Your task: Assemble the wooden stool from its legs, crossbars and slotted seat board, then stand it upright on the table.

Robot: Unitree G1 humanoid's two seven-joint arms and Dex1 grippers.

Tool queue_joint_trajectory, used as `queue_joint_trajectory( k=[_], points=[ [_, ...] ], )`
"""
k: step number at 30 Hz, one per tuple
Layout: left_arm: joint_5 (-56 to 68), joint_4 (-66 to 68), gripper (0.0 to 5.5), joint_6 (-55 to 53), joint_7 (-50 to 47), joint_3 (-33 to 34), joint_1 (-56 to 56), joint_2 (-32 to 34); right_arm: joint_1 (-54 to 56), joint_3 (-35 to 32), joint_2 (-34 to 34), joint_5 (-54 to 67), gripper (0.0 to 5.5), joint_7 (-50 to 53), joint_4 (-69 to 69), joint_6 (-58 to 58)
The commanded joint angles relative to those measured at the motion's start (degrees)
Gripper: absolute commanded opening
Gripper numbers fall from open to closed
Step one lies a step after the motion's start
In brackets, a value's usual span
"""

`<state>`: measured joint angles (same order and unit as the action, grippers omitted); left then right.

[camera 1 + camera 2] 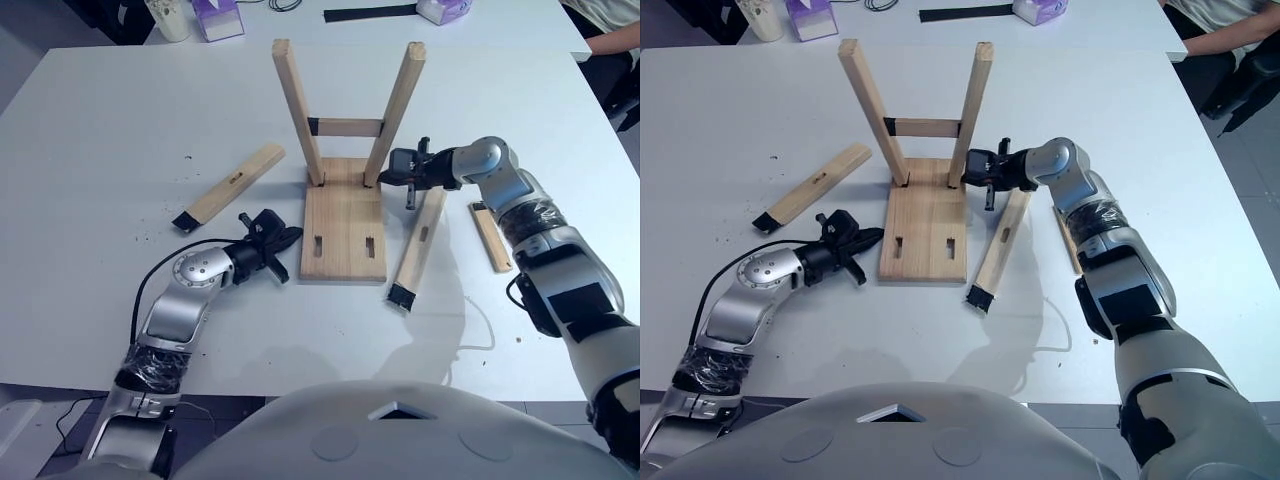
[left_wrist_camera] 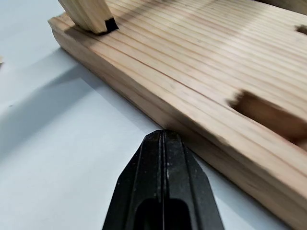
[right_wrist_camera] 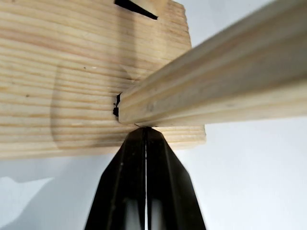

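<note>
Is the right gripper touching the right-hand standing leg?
Touching. In the right wrist view the tip of the shut right gripper meets the leg at its foot on the seat board, with no gap.

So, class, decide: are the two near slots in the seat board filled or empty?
Empty. Both near slots in the seat board show as open holes; the two standing legs fill the far pair.

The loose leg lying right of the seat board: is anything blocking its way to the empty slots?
Nothing visible does. The loose leg lies beside the seat board, whose two near slots are uncovered. The right gripper sits farther back, at the base of a standing leg; the left gripper is at the board's opposite edge.
</note>
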<state>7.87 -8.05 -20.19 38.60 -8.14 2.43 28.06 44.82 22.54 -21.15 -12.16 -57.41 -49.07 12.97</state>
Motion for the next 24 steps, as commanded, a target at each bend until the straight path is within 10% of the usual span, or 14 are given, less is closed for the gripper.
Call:
queue_joint_trajectory(
  k=[1,15,24],
  points=[
    [-0.31,1.52,0.0,-0.33,-0.51,1.21,-1.33,0.65,-2.9,1.41,3.06,-0.91,0.02,0.2,-0.61,-2.39],
    [12.5,-10.25,0.0,-2.32,-14.61,22.21,0.48,-7.21,-20.86,-25.49,-4.8,15.0,0.02,16.99,35.32,-25.41],
    [8.99,-17.0,0.0,2.43,-40.45,34.85,7.53,-21.92,-43.13,-34.64,2.03,19.16,1.33,33.28,58.31,-41.92]
  ],
)
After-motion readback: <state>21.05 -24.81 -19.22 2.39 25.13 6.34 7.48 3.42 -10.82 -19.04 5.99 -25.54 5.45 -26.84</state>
